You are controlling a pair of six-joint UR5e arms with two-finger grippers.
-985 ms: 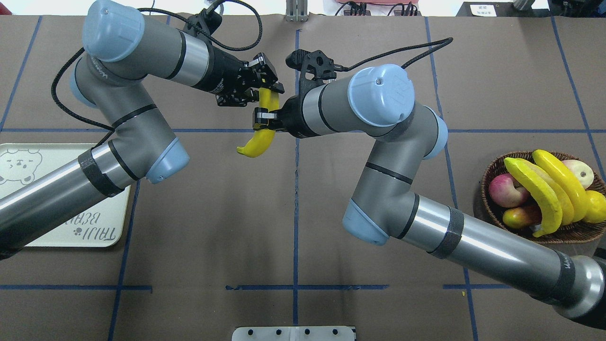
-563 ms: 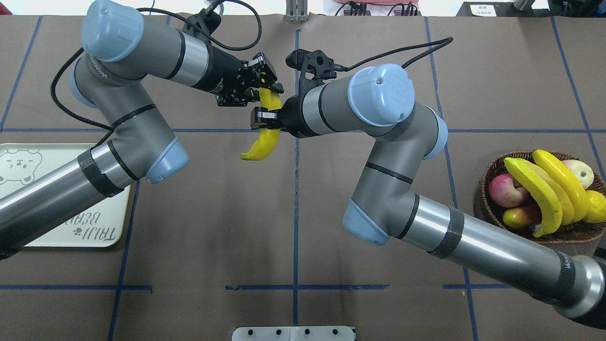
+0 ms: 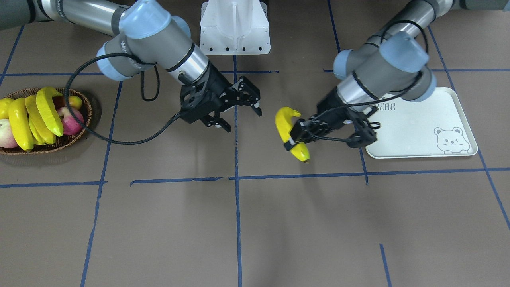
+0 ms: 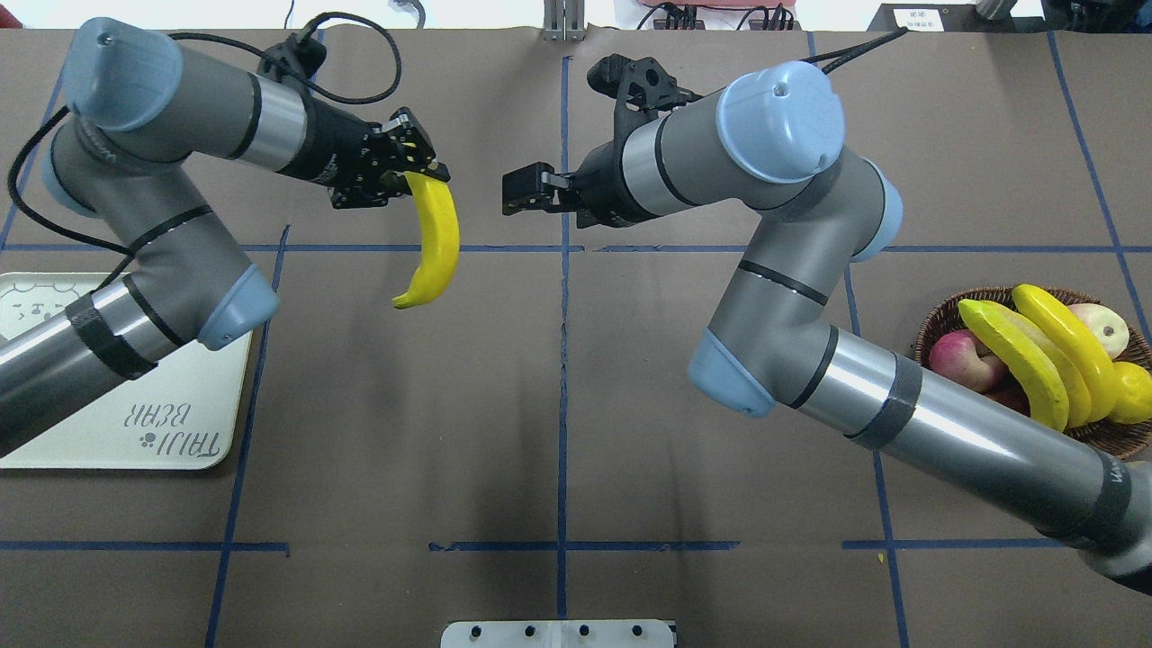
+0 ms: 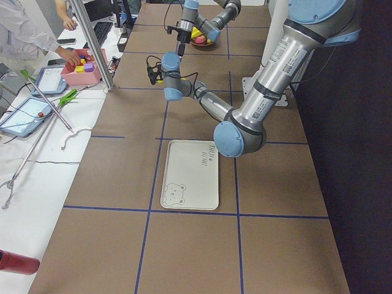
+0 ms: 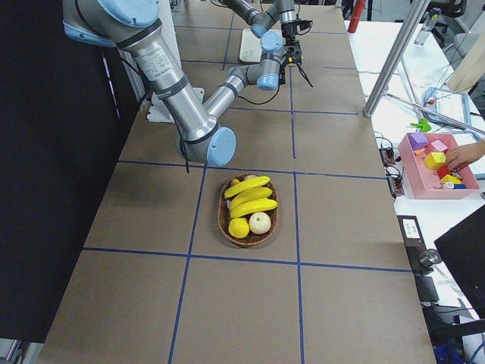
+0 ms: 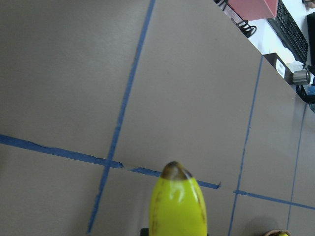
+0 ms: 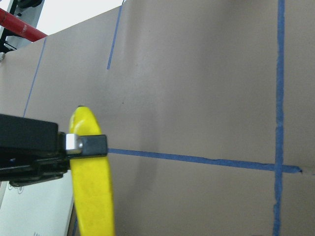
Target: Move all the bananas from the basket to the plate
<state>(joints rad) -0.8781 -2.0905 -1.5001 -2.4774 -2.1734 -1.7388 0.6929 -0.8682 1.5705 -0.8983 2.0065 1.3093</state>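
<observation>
plate (image 4: 184, 382) lies at robot's left, basket (image 4: 936, 315) at its right, banana (image 4: 436, 243) between them.

One banana (image 4: 432, 236) hangs gripped near plate (image 4: 207, 378); seemingly three bananas (image 4: 1019, 362) in basket (image 3: 59, 146).

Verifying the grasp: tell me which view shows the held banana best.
Overhead exterior: the banana hangs in full from the left gripper. Front-facing has the gripper across its middle; the wrist views crop it; side views: too small to tell.
</observation>
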